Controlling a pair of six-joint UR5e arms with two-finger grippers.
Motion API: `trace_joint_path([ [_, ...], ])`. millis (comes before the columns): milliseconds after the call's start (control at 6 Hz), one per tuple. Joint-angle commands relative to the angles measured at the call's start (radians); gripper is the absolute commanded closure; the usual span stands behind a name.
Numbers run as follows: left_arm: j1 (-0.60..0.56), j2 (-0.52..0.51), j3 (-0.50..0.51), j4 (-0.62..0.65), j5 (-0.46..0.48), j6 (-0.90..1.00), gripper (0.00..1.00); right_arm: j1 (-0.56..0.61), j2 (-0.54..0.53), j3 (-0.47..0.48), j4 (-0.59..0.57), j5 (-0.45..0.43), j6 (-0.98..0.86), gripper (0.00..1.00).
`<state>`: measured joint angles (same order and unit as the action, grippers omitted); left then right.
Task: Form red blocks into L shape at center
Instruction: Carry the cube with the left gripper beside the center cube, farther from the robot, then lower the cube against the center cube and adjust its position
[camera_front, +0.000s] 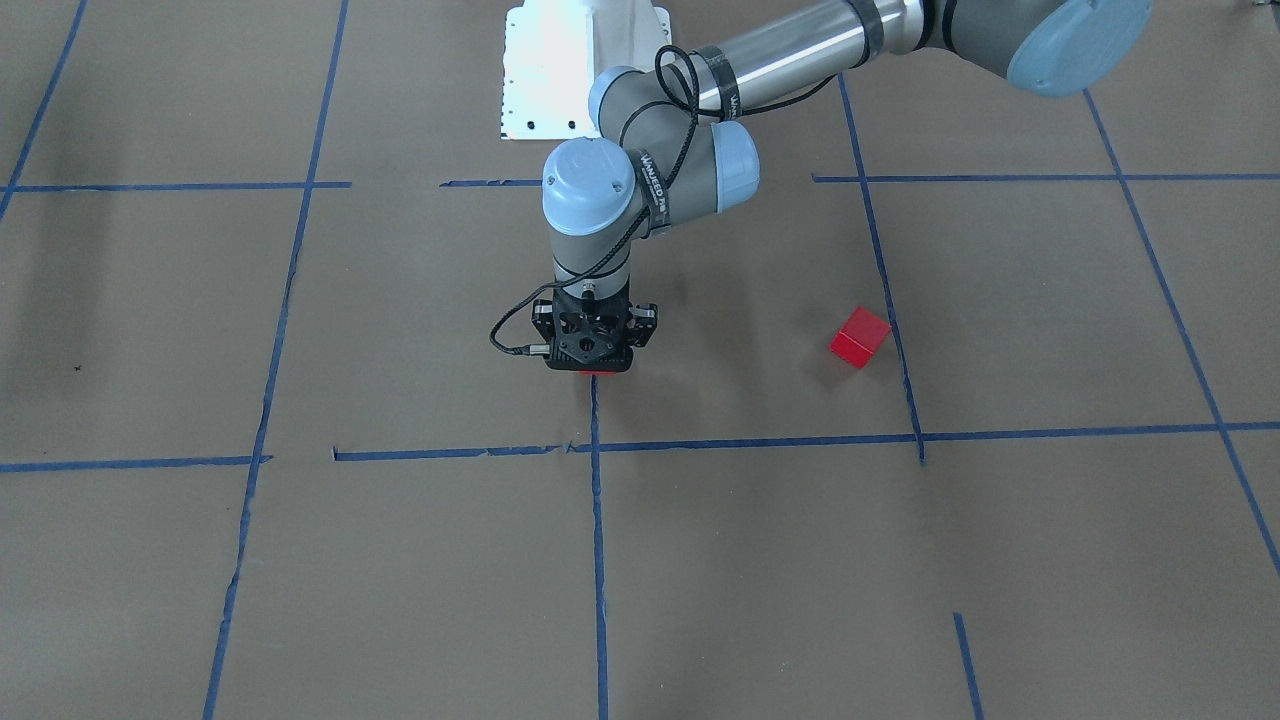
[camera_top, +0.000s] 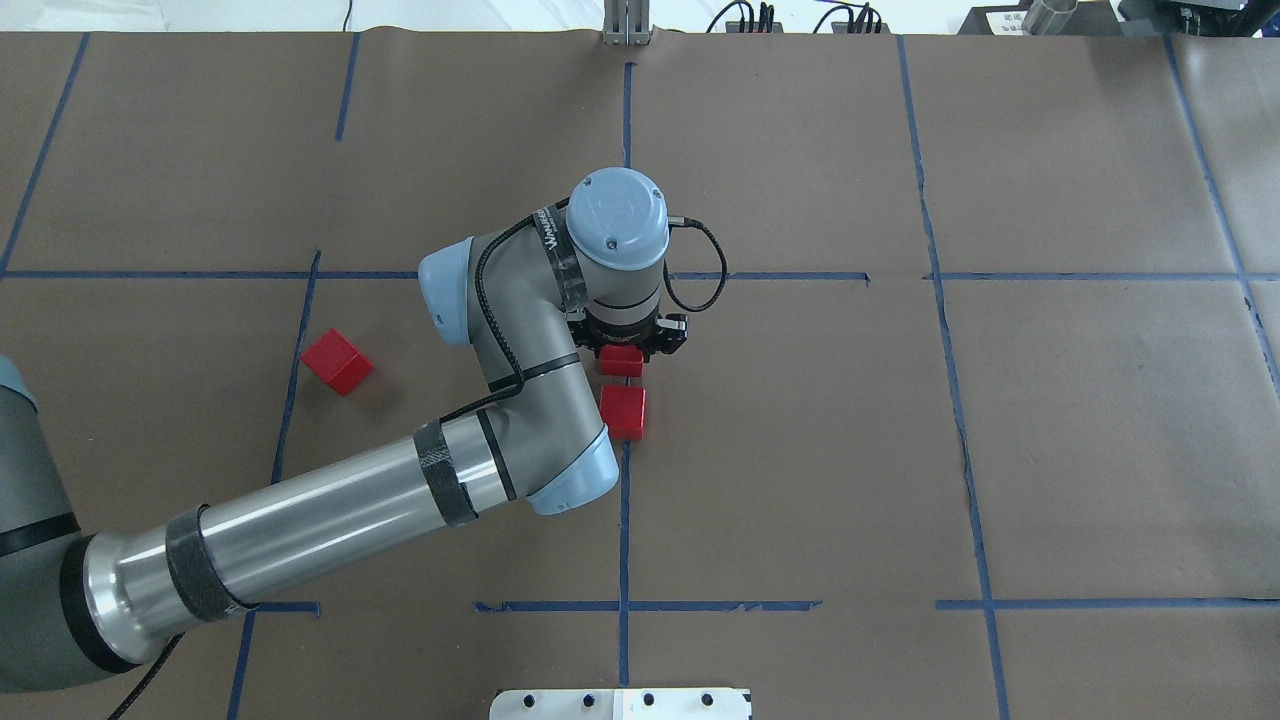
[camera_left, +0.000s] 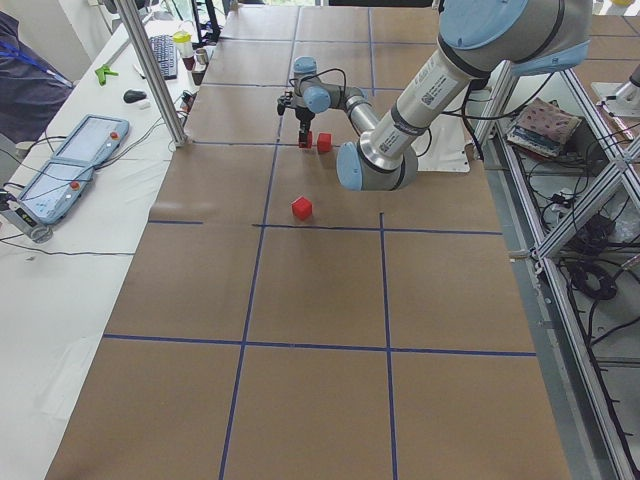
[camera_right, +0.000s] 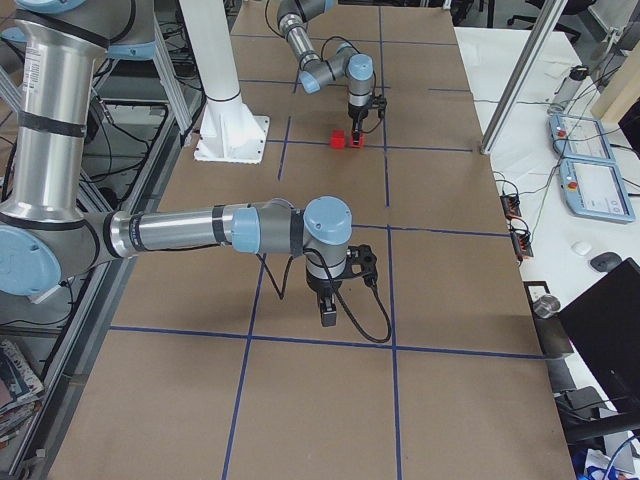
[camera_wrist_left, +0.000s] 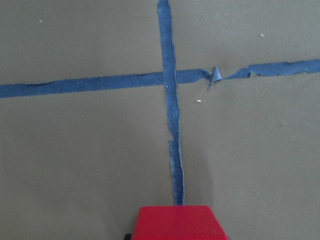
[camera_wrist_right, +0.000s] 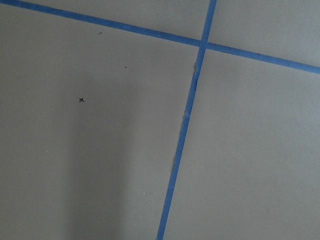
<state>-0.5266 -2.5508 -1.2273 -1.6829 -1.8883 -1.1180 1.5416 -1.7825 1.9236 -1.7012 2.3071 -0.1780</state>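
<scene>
My left gripper (camera_top: 626, 348) points straight down at the center, over the long blue tape line (camera_top: 624, 540). It is shut on a red block (camera_top: 622, 360), which fills the bottom middle of the left wrist view (camera_wrist_left: 180, 222) and shows only as a sliver under the gripper (camera_front: 598, 371). A second red block (camera_top: 623, 412) lies on the line just behind it, toward the robot, with a small gap between them. A third red block (camera_top: 337, 361) lies apart on the left arm's side (camera_front: 859, 337). My right gripper (camera_right: 328, 314) hangs low over bare paper; whether it is open or shut I cannot tell.
The white robot base (camera_front: 560, 70) stands at the table's robot-side edge. The left forearm (camera_top: 330, 520) stretches low across the left half of the table. A metal post (camera_left: 160, 70) and teach pendants (camera_left: 75, 165) sit along the operators' side.
</scene>
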Motion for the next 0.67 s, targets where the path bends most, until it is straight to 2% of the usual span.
trace_joint_path([
  [0, 0.005, -0.002, -0.001, 0.0, -0.002, -0.002, 0.77, 0.0, 0.0, 0.0, 0.0, 0.0, 0.0, 0.0],
  [500, 0.011, 0.001, -0.009, 0.0, -0.002, -0.003, 0.77, 0.0, 0.0, 0.0, 0.0, 0.0, 0.0, 0.0],
])
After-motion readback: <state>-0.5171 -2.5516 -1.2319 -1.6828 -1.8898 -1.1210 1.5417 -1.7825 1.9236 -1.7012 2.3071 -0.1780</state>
